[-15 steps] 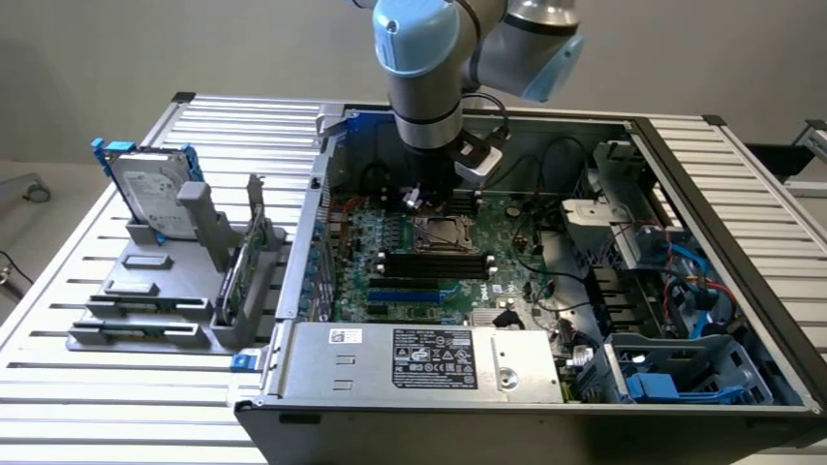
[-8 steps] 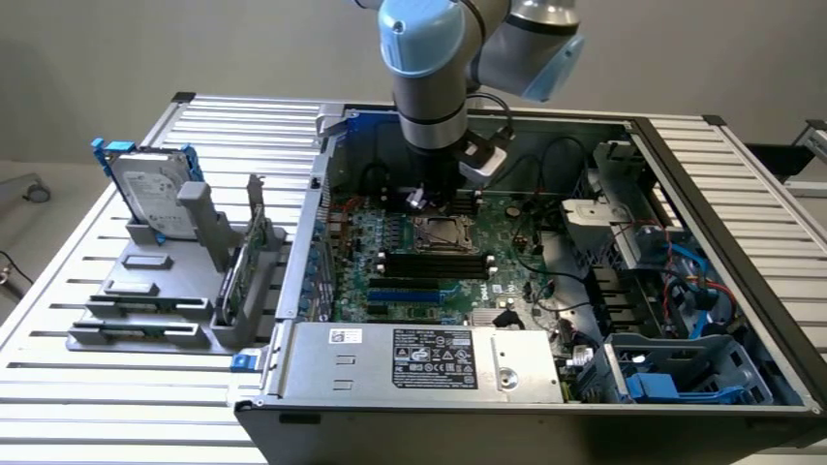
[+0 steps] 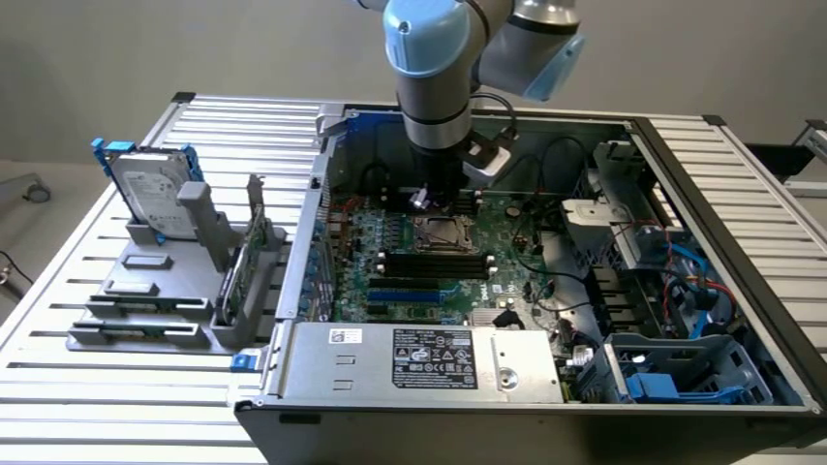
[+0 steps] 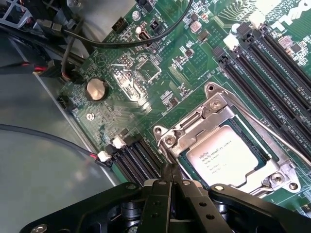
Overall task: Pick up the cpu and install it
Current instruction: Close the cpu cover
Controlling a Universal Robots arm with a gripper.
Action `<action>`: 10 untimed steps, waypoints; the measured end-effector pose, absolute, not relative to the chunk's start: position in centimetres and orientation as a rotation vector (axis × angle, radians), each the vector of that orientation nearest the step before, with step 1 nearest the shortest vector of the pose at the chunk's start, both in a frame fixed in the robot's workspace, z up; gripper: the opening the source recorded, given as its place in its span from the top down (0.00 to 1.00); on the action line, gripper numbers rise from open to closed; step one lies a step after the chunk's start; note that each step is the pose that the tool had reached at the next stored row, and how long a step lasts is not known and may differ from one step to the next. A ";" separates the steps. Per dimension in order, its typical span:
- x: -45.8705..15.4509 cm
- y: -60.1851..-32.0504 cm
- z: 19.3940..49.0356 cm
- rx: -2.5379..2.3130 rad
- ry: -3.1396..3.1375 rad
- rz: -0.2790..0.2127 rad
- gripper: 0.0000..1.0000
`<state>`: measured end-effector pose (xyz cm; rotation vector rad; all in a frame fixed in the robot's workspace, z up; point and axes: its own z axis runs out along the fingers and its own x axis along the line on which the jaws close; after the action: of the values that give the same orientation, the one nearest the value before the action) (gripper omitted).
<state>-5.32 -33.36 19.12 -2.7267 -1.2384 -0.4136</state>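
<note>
The slatted metal tabletop [image 3: 77,300] carried an open computer case [image 3: 723,291] of dark sheet steel, and inside the case lay the green motherboard [image 3: 517,247], flat and crowded with small parts. Beside the case, on the exterior view's left, a silver hard drive [image 3: 145,189] with blue brackets stood upright in a grey rack [image 3: 168,291]. On the motherboard, long black memory slots [image 4: 272,68] ran beside the square metal-framed socket [image 4: 214,111]. The cpu [image 4: 224,155], a small flat square with a smooth silver-grey top and printed lettering, sat inside that socket frame. The hand [image 4: 171,182], black and hard-edged, hung over the motherboard just beside the socket's corner, its fingers pressed together with nothing between them, the cpu lying close by but apart from it. A round silver coin cell [image 4: 95,90] sat farther off on the motherboard.
</note>
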 end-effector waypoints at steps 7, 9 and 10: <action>-5.1 -33.4 19.1 -2.727 -1.238 -0.414 0.89; -5.1 -33.4 19.1 -2.727 -1.238 -0.414 0.89; -5.1 -33.4 19.1 -2.727 -1.238 -0.414 0.89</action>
<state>-5.05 -33.36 19.12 -2.7266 -1.2383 -0.4137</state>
